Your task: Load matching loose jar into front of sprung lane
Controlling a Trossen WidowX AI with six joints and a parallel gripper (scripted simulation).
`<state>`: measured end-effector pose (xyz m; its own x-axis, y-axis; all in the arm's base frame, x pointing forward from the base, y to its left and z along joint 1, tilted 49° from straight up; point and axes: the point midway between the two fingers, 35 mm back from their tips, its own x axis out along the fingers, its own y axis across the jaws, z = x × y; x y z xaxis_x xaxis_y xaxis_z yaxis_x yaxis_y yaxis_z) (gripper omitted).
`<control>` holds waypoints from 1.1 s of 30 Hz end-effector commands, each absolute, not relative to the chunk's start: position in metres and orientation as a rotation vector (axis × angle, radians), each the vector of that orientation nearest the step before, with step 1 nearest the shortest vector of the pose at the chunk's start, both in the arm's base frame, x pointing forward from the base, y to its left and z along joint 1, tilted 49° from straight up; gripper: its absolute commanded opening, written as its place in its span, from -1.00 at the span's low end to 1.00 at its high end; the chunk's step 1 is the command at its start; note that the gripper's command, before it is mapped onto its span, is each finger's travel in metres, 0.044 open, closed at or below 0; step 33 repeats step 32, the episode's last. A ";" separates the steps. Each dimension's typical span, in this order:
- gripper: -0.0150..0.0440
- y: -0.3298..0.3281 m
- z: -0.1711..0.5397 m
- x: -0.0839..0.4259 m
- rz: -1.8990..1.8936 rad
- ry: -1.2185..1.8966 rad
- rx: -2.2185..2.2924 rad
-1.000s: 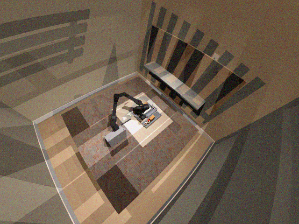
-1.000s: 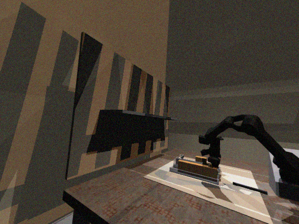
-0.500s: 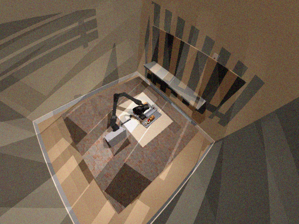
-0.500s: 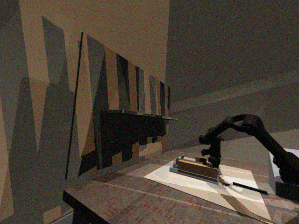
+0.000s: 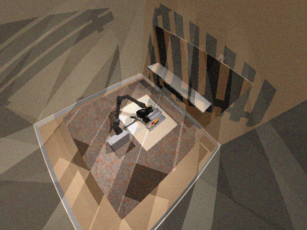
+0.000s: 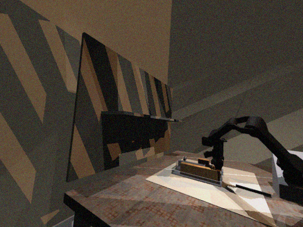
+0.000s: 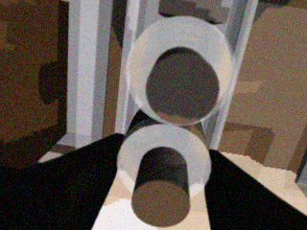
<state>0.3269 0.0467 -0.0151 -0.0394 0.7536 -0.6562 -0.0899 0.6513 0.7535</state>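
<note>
In the wrist view two like jars stand one behind the other, each with a pale round top and a dark, brownish knob. The old jar (image 7: 182,86) is farther up, between the pale rails of the lane (image 7: 240,53). The new jar (image 7: 160,201) is nearer, in line with it at the lane's front end, and their rims look touching or nearly so. My gripper (image 5: 146,120) (image 6: 217,168) (image 7: 164,149) points down with its dark fingers against both sides of the new jar. The front stop, the lane floor under the jars and the jar bases are hidden.
Another grey rail (image 7: 86,72) runs along the left. In the top view an orange block (image 5: 156,120) and a small red item (image 5: 152,123) sit beside the arm. A black rod (image 5: 130,124) (image 6: 253,190) lies between base and rack. A pale mat (image 5: 148,143) (image 6: 195,190) is underneath.
</note>
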 end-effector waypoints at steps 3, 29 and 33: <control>0.48 0.047 -0.015 0.327 0.750 1.462 0.585; 0.48 0.025 -0.004 0.292 0.747 1.465 0.584; 0.48 0.024 -0.005 0.281 0.746 1.466 0.585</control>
